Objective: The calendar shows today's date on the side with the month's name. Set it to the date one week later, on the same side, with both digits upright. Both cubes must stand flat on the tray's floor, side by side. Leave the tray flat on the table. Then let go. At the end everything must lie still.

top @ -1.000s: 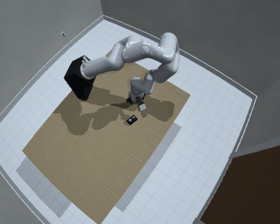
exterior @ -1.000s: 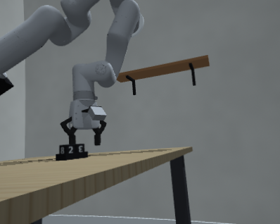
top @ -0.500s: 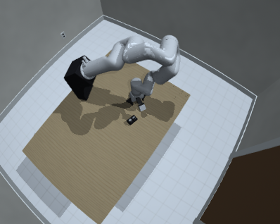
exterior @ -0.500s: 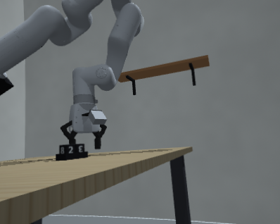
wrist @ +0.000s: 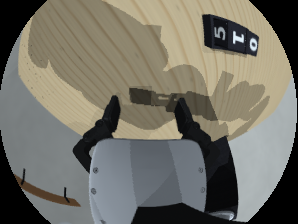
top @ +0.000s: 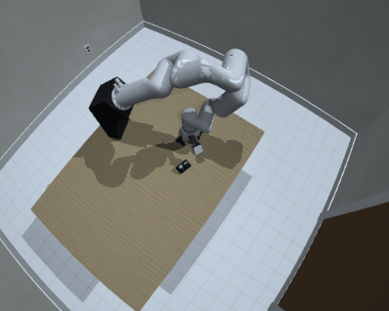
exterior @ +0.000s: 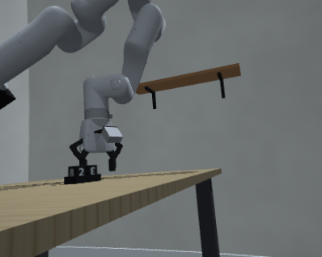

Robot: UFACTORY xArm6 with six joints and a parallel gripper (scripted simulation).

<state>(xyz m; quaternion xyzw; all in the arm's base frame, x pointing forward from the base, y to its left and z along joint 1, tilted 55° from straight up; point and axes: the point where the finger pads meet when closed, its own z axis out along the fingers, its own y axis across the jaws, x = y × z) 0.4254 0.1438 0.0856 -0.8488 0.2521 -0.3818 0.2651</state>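
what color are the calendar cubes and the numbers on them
Black cubes with white digits, clearest in the wrist view.

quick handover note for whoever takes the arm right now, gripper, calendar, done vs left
Gripper: open, empty, low over the table, a short way from the calendar and not touching it.
Calendar: black tray with both cubes seated side by side, flat on the table. Exterior view reads 8, 2, a mirrored 3; wrist view shows 1, 0 on top and 5 on a side face.
Done: approach only.
Left: grasp and turn cubes to the new date, release.

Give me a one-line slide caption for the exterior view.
Open, empty tool low over the wooden table, a short way behind the black block calendar.
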